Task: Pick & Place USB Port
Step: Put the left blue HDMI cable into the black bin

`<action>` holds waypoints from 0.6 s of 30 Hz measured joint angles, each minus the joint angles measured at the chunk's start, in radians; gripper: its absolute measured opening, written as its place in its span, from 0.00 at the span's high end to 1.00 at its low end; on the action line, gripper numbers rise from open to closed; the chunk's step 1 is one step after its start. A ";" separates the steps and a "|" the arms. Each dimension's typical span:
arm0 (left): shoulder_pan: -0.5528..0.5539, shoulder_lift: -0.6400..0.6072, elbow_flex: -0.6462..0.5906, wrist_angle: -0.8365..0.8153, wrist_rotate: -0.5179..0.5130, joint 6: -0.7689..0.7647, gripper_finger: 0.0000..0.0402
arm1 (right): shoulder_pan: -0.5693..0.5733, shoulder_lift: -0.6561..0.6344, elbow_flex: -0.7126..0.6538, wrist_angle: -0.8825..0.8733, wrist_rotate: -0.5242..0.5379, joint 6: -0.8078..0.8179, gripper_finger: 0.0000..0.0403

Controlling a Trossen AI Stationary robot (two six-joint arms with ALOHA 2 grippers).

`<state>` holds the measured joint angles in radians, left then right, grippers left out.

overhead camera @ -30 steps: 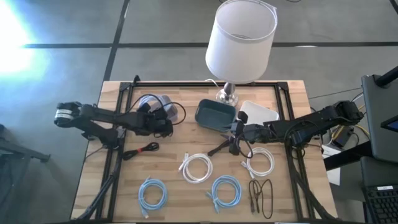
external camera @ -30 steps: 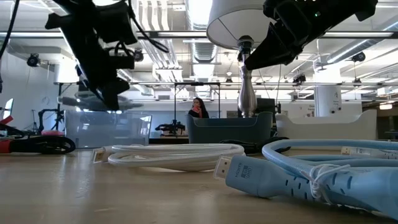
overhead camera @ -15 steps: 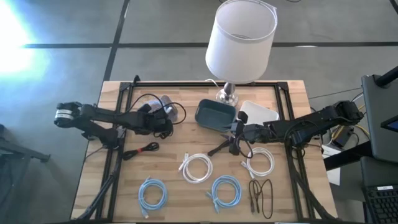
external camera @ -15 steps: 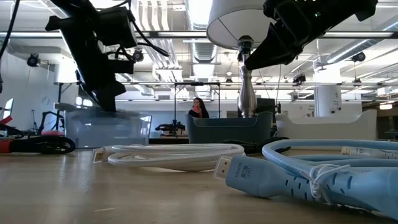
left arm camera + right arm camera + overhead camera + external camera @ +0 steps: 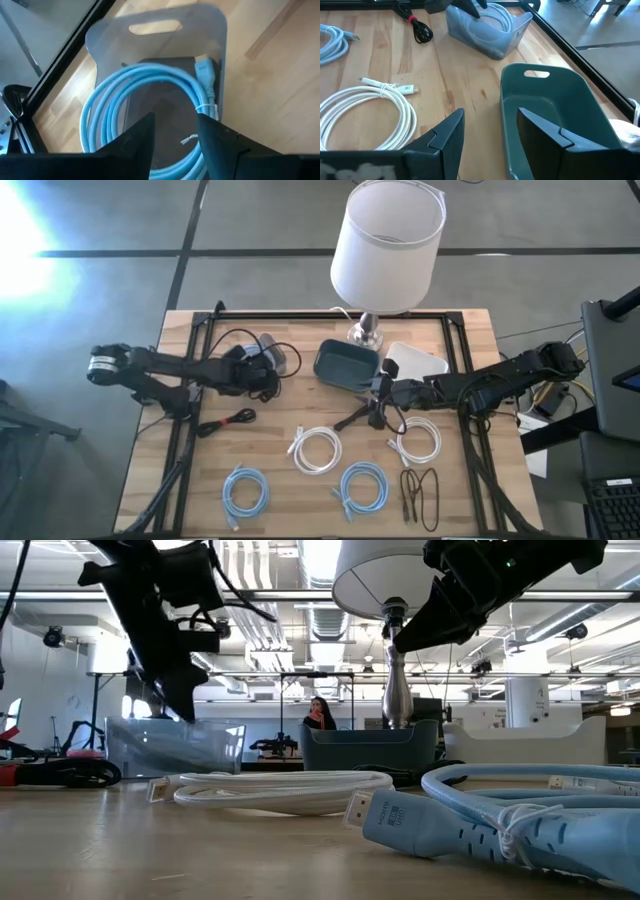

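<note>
A light blue cable coil [image 5: 150,80] sits tilted in a clear plastic bin [image 5: 280,358] at the table's far left. My left gripper [image 5: 175,137] hovers open just over that bin's rim [image 5: 175,730], its fingers apart from the coil below. My right gripper [image 5: 487,135] is open and holds nothing. It hangs at the near right side of a dark teal bin [image 5: 345,365], whose hollow [image 5: 555,115] shows nothing inside.
A lamp [image 5: 385,250] stands behind the teal bin, with a white box [image 5: 418,360] to its right. Loose on the near half are white coils [image 5: 315,450] [image 5: 418,440], blue coils [image 5: 245,490] [image 5: 362,485] and black cables [image 5: 228,420] [image 5: 420,495]. A black cable lies mid-table.
The light blue coil, which hung just under my left gripper above the clear bin, has sunk down into the bin and now sits tilted there. The left gripper has shifted slightly toward the table's right. The right arm has kept still.
</note>
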<state>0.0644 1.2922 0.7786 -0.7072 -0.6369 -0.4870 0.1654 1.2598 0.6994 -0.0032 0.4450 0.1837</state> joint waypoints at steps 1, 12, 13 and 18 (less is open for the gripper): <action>-0.001 0.000 0.011 0.000 0.000 0.008 0.62 | 0.000 0.000 0.000 0.000 0.000 0.000 0.56; -0.024 0.000 0.105 0.283 0.155 0.200 0.62 | 0.000 0.000 0.000 0.000 -0.064 0.001 0.56; -0.027 0.000 0.102 0.331 0.194 0.215 0.62 | 0.000 0.000 0.000 0.000 -0.090 0.001 0.56; -0.050 0.003 0.086 0.492 0.390 0.250 0.62 | 0.000 0.000 0.000 0.000 -0.251 0.001 0.56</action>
<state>0.0143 1.2953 0.8645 -0.2149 -0.2471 -0.2367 0.1654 1.2598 0.6994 -0.0032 0.1939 0.1844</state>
